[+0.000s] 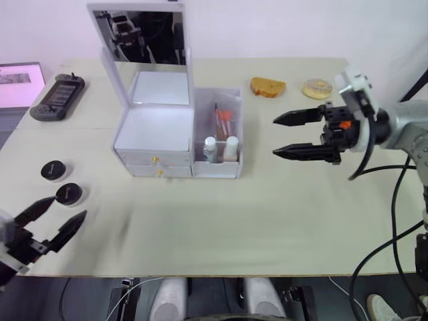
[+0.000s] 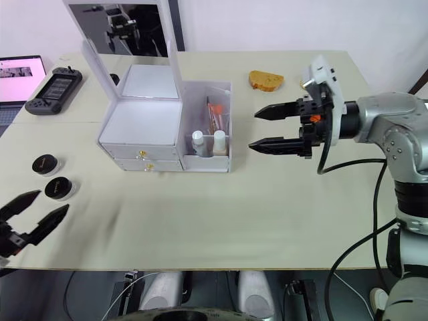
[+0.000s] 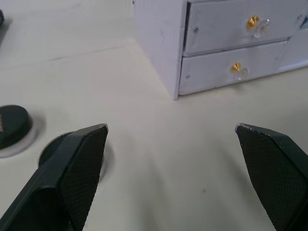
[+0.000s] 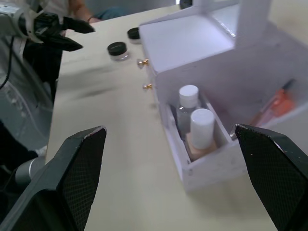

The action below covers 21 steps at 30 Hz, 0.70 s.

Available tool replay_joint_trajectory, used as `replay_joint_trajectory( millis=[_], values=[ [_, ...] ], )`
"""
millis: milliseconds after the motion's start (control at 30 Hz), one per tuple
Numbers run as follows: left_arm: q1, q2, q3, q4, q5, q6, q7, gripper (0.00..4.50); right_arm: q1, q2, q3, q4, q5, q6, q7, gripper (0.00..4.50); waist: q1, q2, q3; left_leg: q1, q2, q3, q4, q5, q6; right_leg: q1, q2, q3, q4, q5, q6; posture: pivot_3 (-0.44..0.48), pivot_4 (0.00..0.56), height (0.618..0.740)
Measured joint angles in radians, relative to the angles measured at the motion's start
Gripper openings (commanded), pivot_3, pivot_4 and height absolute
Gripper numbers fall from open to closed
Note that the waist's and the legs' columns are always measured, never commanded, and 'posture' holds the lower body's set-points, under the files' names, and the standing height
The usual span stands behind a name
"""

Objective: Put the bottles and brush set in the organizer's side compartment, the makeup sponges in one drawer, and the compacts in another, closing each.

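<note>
While near the compacts (image 1: pixel 61 182), left gripper (image 1: pixel 57 222) fingers wide, empty; right gripper (image 1: pixel 286 136) likewise.

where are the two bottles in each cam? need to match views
Left eye: bottles at the front of the side compartment, right of the drawers.
Right eye: same spot.
Left wrist: not in it.
Right wrist: centre, two white caps.
Shared landmark: gold drawer knobs.
</note>
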Motion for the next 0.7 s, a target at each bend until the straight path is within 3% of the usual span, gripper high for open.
replay_joint_trajectory(
  millis=[167, 333, 500, 567, 700],
  values=[
    [-0.076, -0.109, -0.200, -0.113, 0.106, 0.000, 0.154, 4.47, -0.038, 0.008, 0.003, -0.046, 0.003, 0.011, -0.008, 4.50, -0.001, -0.001, 0.000, 0.000, 0.000, 0.000, 0.001, 0.000, 0.000, 0.001, 0.001, 0.000, -0.001, 0.002, 0.002, 0.000, 0.150, 0.740],
    [-0.145, -0.230, -0.417, -0.124, 0.244, -0.022, 0.285, 4.47, -0.038, 0.015, 0.020, -0.060, -0.007, 0.021, -0.034, 4.50, -0.001, 0.000, -0.001, 0.001, 0.000, 0.000, 0.001, 0.000, 0.000, 0.001, 0.001, 0.000, -0.001, 0.003, 0.003, 0.000, 0.150, 0.740],
    [-0.214, -0.292, -0.505, -0.060, 0.340, -0.086, 0.372, 4.47, -0.037, 0.014, 0.022, -0.090, -0.006, 0.036, -0.053, 4.50, -0.002, 0.000, -0.001, 0.001, 0.000, 0.000, 0.001, 0.000, 0.000, 0.001, 0.001, 0.000, 0.000, 0.003, 0.003, 0.000, 0.150, 0.740],
    [-0.237, -0.311, -0.526, -0.030, 0.374, -0.114, 0.402, 3.63, -0.037, 0.013, 0.022, -0.095, -0.005, 0.048, -0.065, 4.50, 0.000, 0.000, -0.001, 0.001, 0.000, 0.000, 0.001, 0.000, 0.000, 0.001, 0.001, 0.000, 0.000, 0.003, 0.003, 0.000, 0.150, 0.740],
    [-0.268, -0.330, -0.572, 0.024, 0.440, -0.139, 0.453, 3.63, -0.040, 0.007, 0.022, -0.111, 0.001, 0.066, -0.075, 4.50, 0.000, 0.000, -0.001, 0.001, 0.000, 0.000, 0.001, 0.000, 0.000, 0.001, 0.001, 0.000, -0.001, 0.003, 0.003, 0.000, 0.150, 0.740]
  ],
)
